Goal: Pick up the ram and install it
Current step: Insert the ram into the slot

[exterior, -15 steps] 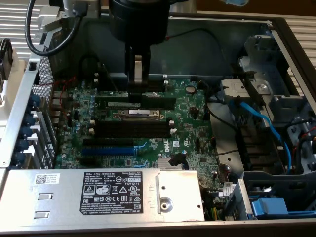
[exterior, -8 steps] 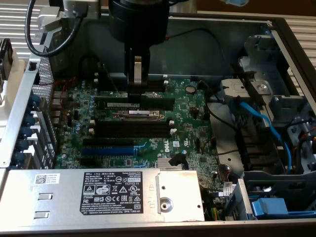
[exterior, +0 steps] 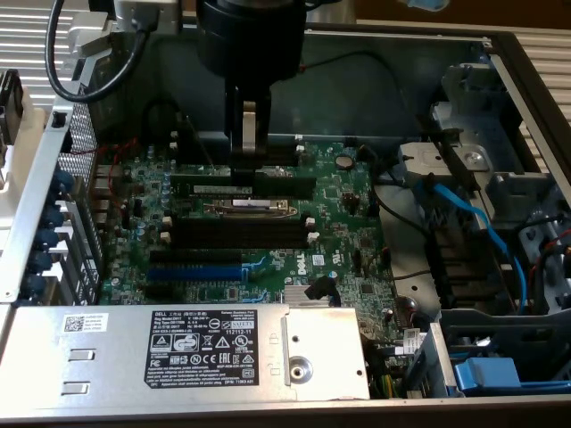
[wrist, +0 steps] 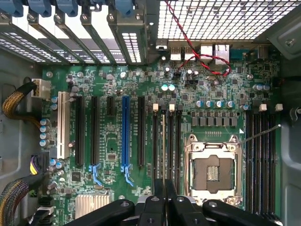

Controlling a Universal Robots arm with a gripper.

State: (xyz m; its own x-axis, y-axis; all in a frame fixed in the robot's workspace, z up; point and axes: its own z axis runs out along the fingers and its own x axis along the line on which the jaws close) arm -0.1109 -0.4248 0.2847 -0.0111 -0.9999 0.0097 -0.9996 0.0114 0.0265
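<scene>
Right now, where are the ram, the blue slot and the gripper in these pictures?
ram (wrist: pixel 163 141), wrist view: on its thin edge, midway along.
blue slot (wrist: pixel 125 132), wrist view: middle of its length.
gripper (exterior: pixel 248 165), exterior view: between its fingertips, at the ram.

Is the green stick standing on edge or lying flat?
On its edge: the ram shows as a thin line, pinched in the gripper.

One ram (wrist: pixel 163 141) — one gripper (wrist: pixel 163 188)
</scene>
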